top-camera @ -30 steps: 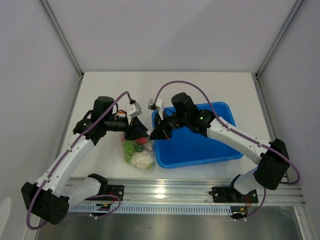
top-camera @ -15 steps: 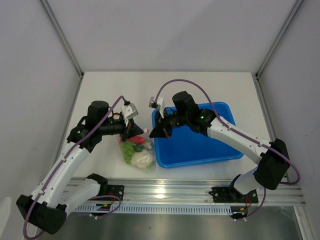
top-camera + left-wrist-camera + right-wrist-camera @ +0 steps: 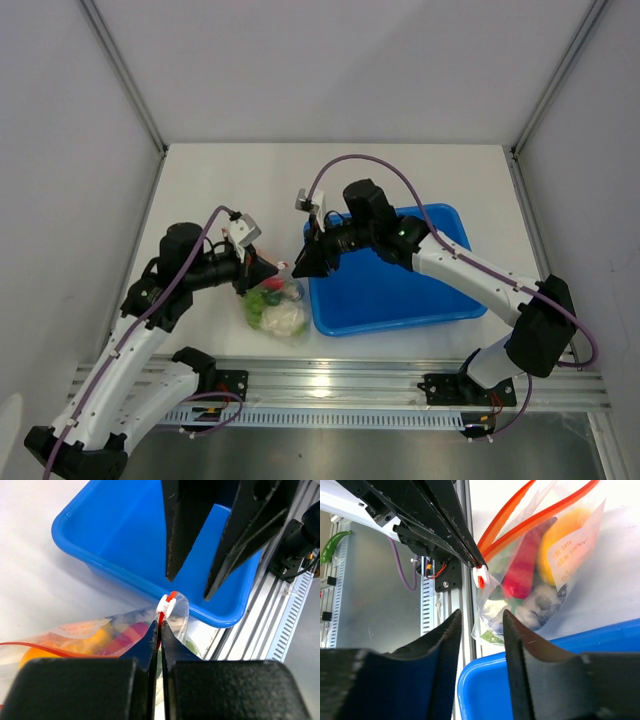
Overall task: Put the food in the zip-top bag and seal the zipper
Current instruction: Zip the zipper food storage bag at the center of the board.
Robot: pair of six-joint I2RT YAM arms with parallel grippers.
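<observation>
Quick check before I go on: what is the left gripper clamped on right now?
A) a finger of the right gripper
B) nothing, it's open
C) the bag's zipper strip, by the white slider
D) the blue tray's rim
C: in the left wrist view the left gripper is shut on the zipper, just behind the white slider.

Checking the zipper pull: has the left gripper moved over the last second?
Yes. In the top view the left gripper, shut on the zipper, has drawn back leftward, away from the blue tray's left edge.
</observation>
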